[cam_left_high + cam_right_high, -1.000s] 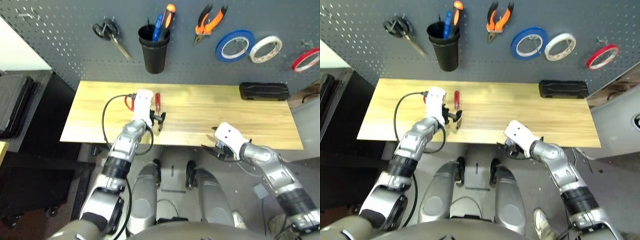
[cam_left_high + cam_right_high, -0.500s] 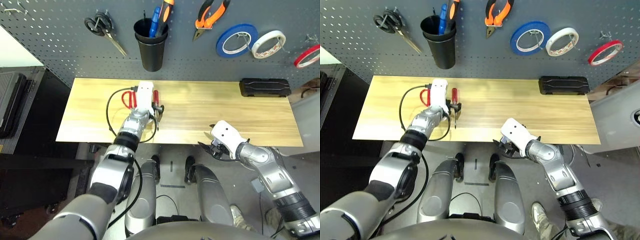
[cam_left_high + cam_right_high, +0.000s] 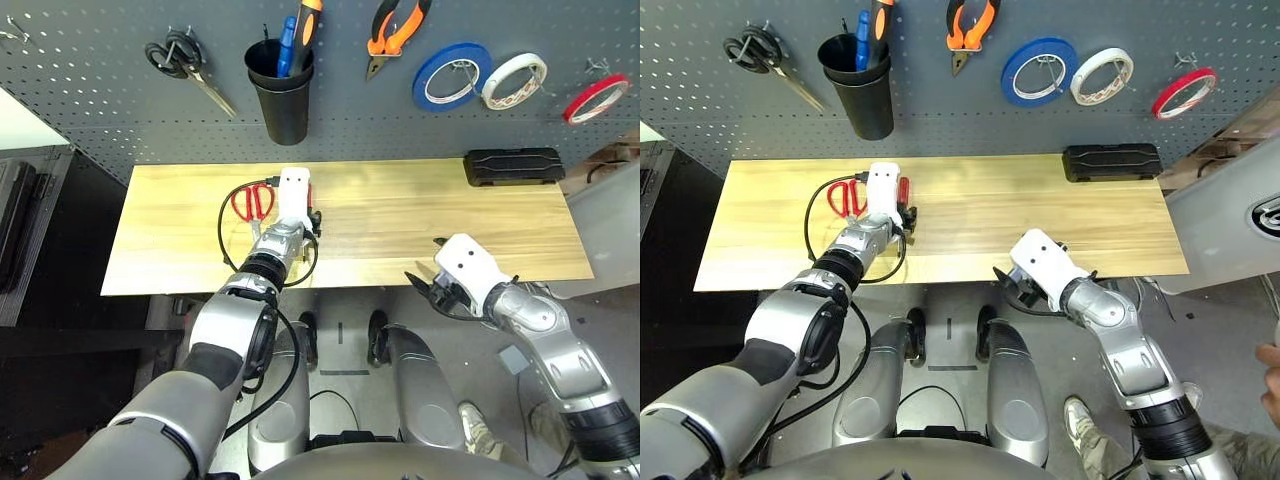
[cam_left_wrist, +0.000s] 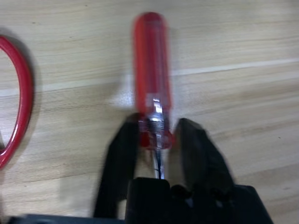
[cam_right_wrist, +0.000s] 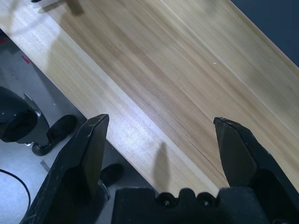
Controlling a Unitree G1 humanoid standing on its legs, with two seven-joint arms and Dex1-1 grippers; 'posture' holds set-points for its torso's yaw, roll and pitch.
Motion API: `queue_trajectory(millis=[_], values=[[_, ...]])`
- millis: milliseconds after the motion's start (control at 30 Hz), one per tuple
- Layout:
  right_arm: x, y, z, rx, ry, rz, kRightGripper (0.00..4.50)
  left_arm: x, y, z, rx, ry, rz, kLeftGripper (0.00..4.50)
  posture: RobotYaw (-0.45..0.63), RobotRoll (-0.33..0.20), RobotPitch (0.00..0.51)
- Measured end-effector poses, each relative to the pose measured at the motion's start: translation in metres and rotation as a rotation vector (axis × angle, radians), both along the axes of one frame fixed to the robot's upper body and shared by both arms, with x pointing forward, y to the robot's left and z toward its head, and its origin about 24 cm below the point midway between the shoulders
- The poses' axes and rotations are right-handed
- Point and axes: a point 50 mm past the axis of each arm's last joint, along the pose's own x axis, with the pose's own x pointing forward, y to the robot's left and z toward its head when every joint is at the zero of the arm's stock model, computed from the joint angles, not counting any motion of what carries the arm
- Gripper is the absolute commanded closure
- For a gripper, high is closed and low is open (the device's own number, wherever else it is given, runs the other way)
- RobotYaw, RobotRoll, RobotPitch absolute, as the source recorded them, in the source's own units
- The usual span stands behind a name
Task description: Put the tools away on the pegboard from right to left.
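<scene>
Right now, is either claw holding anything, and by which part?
The left claw is closing around the red-handled screwdriver where the handle meets the shaft, with the tool lying on the table. The right claw is open and holds nothing.

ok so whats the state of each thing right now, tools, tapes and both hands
red tape ring: hung on pegboard
orange pliers: hung on pegboard
blue tape roll: hung
white tape roll: hung
black scissors: hung
red screwdriver: lying on table, left hand's fingers either side of its neck
red scissors: lying on table
left hand: closing around screwdriver
right hand: open, empty
</scene>
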Motion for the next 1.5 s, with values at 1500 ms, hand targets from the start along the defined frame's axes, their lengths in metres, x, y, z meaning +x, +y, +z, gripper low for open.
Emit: queue_trajectory(millis=[1500], values=[[0.084, -0.021, 0.037, 0.394, -0.241, 0.316, 0.0, -0.099, 0.04, 0.136, -0.306, -0.732, 0.072, 3.68, 0.36, 0.0, 0.182]])
